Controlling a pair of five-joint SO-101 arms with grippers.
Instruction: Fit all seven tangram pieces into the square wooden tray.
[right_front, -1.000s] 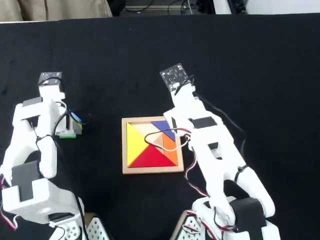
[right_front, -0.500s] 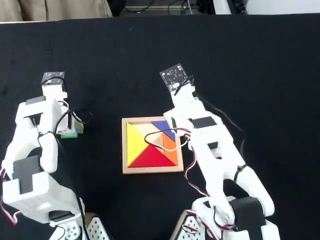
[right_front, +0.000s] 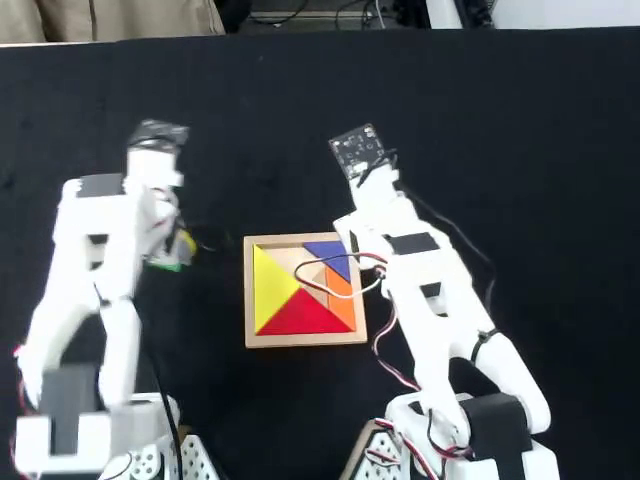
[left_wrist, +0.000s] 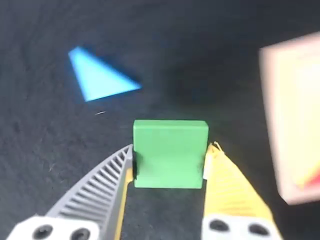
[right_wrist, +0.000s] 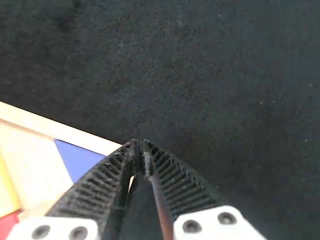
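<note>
Left fingers (left_wrist: 227, 175) gripped the green square (left_wrist: 170, 154); right fingers (right_wrist: 172, 175), clenched empty over the tray (right_front: 305, 343), could have blocked its placement.

Table (right_front: 520, 120): black cloth across the whole top. I count two items lying directly on it. One: square wooden tray (right_front: 305, 341), flat, mid-table. Two: light blue triangle (left_wrist: 97, 77), flat on the cloth on my left side, apart from the tray.
</note>
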